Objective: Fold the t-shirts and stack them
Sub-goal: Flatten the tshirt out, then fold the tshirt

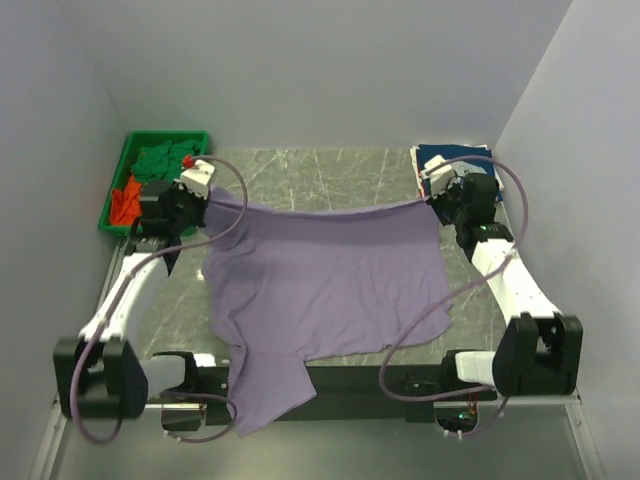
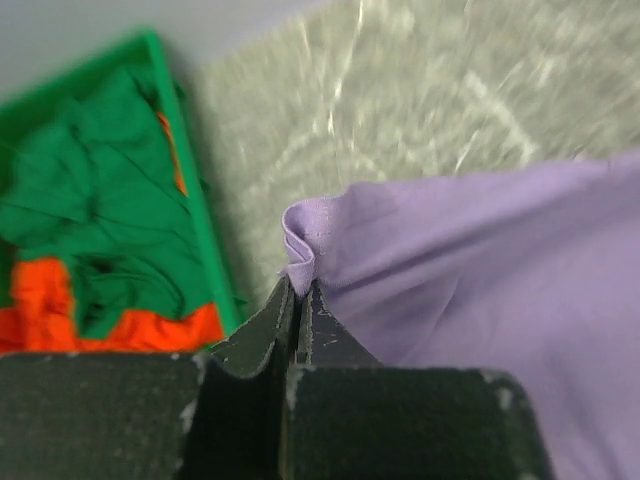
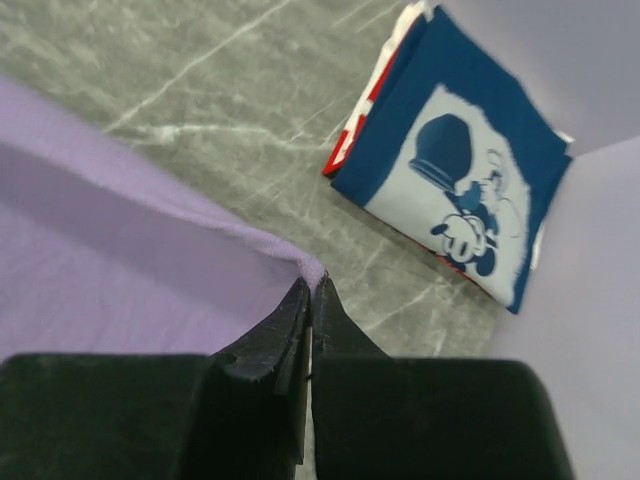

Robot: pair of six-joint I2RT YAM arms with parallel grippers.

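- Cloth like the lavender tee (image 1: 320,285) looked light and totally floppy to me. I'd guess it sags wherever it isn't held and drags on the table (image 1: 330,175) instead of sliding clean.
- The best place to grab seemed to be the two corners of one edge, and that's where the arms had it. The left gripper (image 2: 298,292) was pinched closed on the far-left corner, with a little bunch of hem poking out past the tips. The right gripper (image 3: 311,288) was clamped the same way on the far-right corner.
- The edge between them ran in a shallow sagging line, so it was held snug but not drum-tight. With such a thin pinch, my worry would be a corner slipping out on a hard pull.
- The tee was spread over the middle of the table, far edge held between the grippers. The near part spilled over the table's near edge, between the arm bases.
- It was plain purple with no print showing, had soft wrinkles and a lopsided outline, and wasn't folded yet.
- The navy tee (image 3: 450,170), with its white cartoon print, sat folded at the far-right corner just past the right gripper.
- The green tee (image 2: 90,200) and the orange-red tee (image 2: 40,300) were crumpled in the green bin (image 1: 118,190) at far left.
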